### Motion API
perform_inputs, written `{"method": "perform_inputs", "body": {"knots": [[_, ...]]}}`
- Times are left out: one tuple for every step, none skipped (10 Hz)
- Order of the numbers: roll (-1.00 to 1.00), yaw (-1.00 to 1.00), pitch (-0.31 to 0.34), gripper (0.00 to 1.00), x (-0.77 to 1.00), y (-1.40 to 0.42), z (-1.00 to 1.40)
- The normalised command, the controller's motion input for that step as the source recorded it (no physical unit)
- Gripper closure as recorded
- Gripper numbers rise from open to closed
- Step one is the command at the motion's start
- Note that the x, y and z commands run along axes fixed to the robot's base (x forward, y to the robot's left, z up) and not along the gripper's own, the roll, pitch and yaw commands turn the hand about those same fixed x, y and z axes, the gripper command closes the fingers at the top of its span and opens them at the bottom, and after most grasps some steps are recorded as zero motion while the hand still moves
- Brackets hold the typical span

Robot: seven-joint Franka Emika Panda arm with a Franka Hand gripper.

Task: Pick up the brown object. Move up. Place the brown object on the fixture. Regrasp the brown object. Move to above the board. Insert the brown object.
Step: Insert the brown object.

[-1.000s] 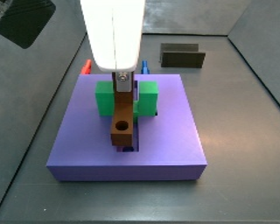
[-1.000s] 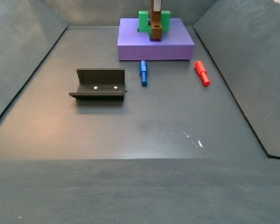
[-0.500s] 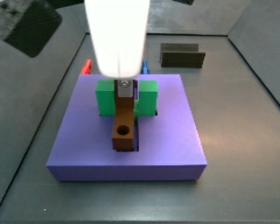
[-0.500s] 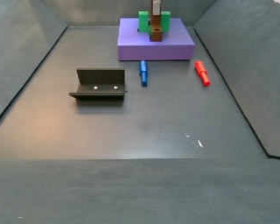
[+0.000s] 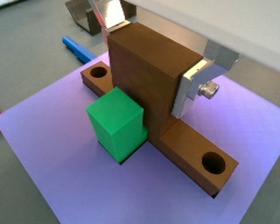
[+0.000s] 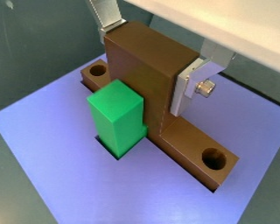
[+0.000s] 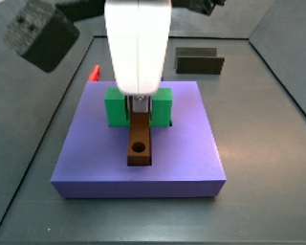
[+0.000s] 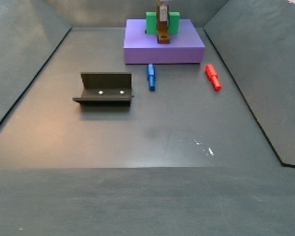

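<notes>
Gripper (image 5: pixel 157 54) hangs over the board (image 7: pixel 182 158), its silver fingers (image 5: pixel 206 77) clamped on the brown object (image 6: pixel 154 70), which lies in the board's groove, just beside the green block (image 6: pixel 116 116).

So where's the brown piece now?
In a side view, the brown object lies on the purple board, beside the green block, the gripper clamping it.

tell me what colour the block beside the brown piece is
Green block, clearest in a wrist view.
</notes>
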Motion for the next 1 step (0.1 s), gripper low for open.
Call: {"method": "perform_inputs", "body": {"knots": [[0.0, 0.0, 0.0, 1.0, 0.0, 0.0, 0.0]]}}
